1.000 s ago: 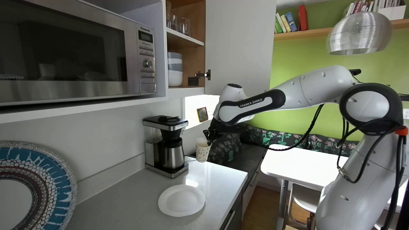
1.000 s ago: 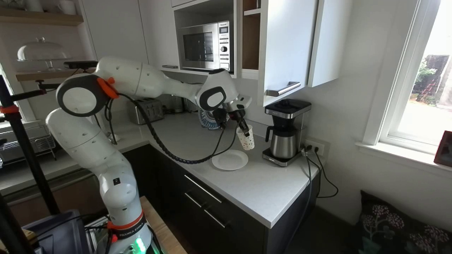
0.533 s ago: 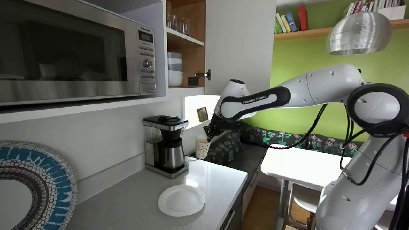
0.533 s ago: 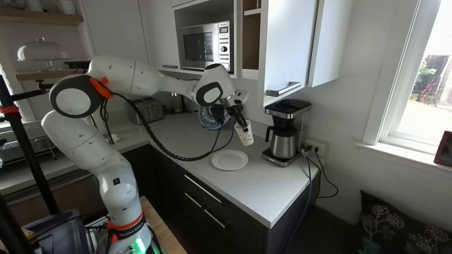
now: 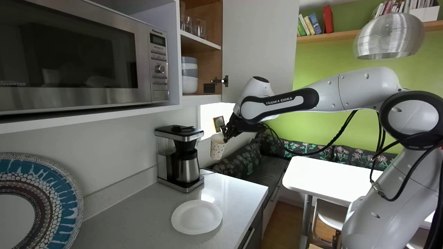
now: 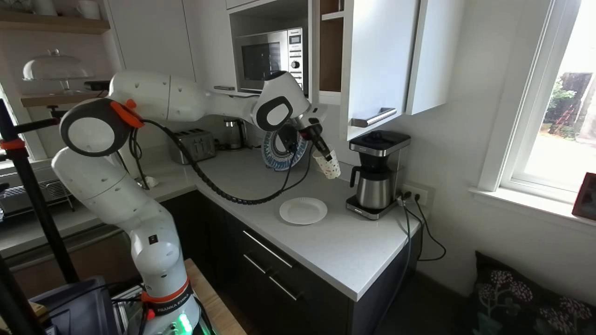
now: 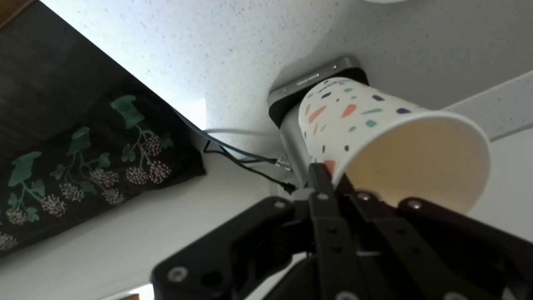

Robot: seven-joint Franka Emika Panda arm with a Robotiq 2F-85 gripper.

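From left to right in an exterior view, the white plate lies flat on the near left of the counter. Next, the gripper pinches the wall of the speckled paper cup at its rim. The cup hangs above the counter, well apart from its surface, and the coffee maker stands to the right, on the far side by the wall.

To carry the cup well, we would judge, we need a firm but gentle squeeze, since the thin wall could crease, and slow wrist turns, since a rim pinch may let it swing. We should leave room for the coffee maker.

The cup is tilted: its long axis slants from upper left to lower right, mouth up and leftward, base down towards the right.
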